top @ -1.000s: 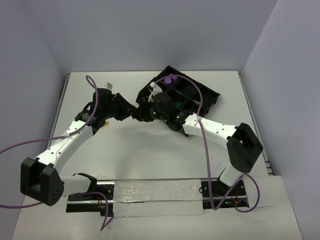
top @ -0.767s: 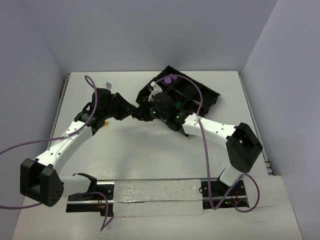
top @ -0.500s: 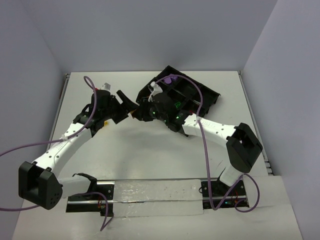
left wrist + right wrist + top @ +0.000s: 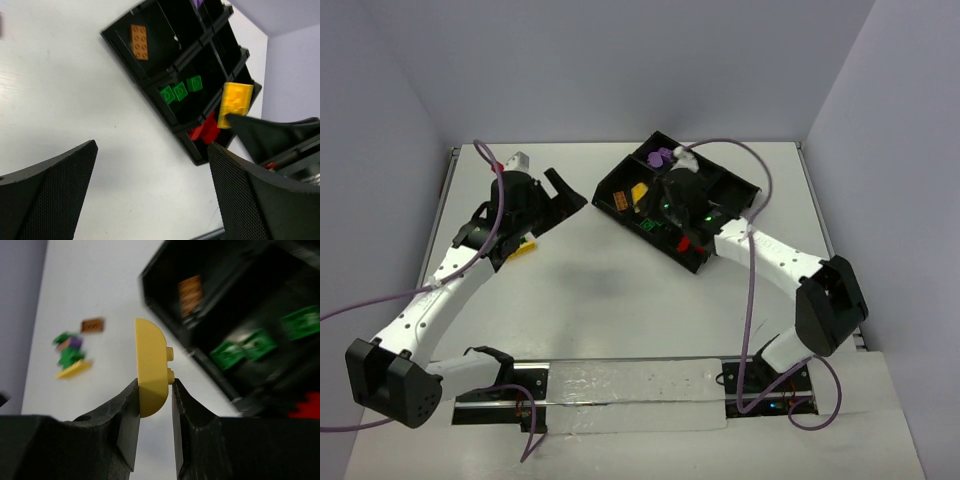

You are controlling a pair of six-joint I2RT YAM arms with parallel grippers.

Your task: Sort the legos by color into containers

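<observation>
yellow brick (image 4: 151, 367): pinched on edge, long axis in line w/ the fingers, rounded end outward, studs facing the tray-side finger
brick loc: in the air over the tray (image 4: 616, 180), off the table (image 4: 620, 300)
right gripper (image 4: 153, 387): jaws closed down to brick thickness, clamped on its flat faces
left gripper (image 4: 151, 146): jaws spread wide, nothing between them, left of tray
tray contents: orange brick (image 4: 139, 42), green bricks (image 4: 180, 91), red bricks (image 4: 205, 131), separate sections
loose pile (image 4: 70, 357): on table, well apart from tray
</observation>
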